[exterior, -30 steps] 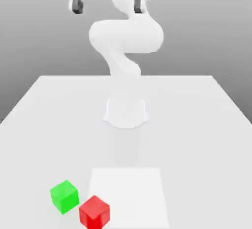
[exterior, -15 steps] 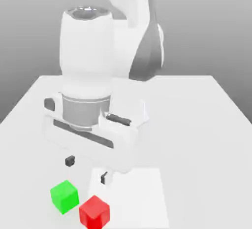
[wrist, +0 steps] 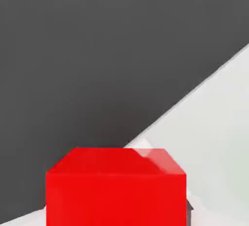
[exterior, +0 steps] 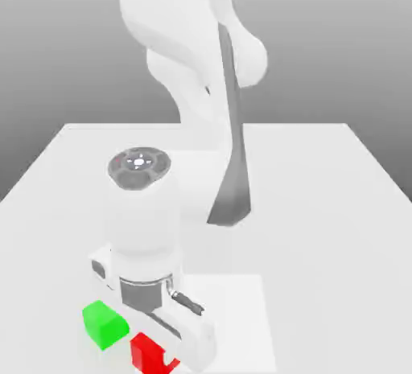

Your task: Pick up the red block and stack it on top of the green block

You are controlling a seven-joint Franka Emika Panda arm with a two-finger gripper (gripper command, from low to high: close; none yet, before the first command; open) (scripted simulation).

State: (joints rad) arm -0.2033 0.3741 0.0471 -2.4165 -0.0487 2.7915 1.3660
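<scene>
The Franka Panda arm (exterior: 145, 228) is reaching low over the white surface (exterior: 322, 203), its gripper (exterior: 153, 348) sitting directly over the red block (exterior: 145, 354), which is resting on the surface just beside the green block (exterior: 105, 324), toward the exterior view's right. Whether the fingers are released or clenched cannot be told. The red block is looming close before the hand camera.
</scene>
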